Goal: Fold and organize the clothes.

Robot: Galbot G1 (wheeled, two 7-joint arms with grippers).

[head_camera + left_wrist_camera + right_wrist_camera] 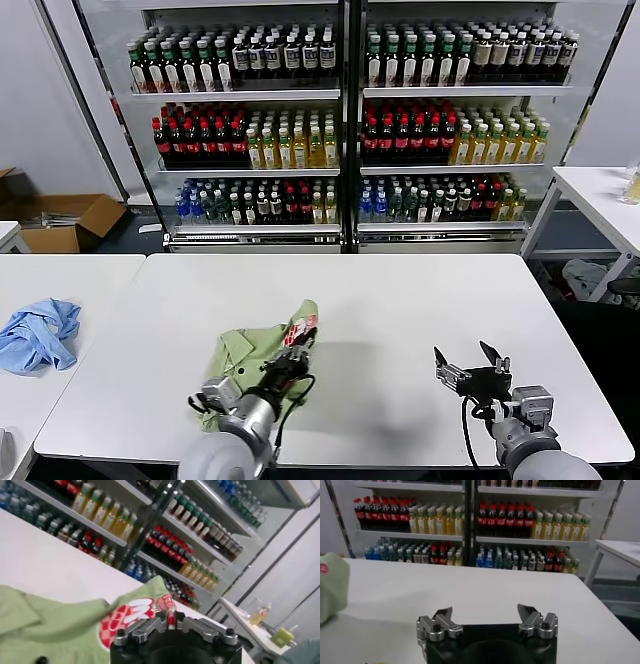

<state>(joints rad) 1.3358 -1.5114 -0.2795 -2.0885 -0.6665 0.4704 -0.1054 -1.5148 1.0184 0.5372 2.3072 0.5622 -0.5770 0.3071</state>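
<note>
The light green polo shirt (255, 352) hangs crumpled, partly lifted off the white table (400, 310), left of centre near the front edge, its red-and-white print (300, 328) facing up at the far right end. My left gripper (297, 357) is shut on a fold of the shirt at the printed part; in the left wrist view the gripper (171, 618) pinches red-and-white cloth, with the shirt (55, 625) spread beside it. My right gripper (470, 360) is open and empty above the bare table at the front right; it also shows in the right wrist view (487, 617), with the shirt's edge (332, 587) far off.
A light blue garment (38, 335) lies on the adjoining table at the left. Shelves of bottles (345, 120) stand behind the table. Another white table (600, 200) is at the far right, and a cardboard box (60, 222) sits on the floor at the left.
</note>
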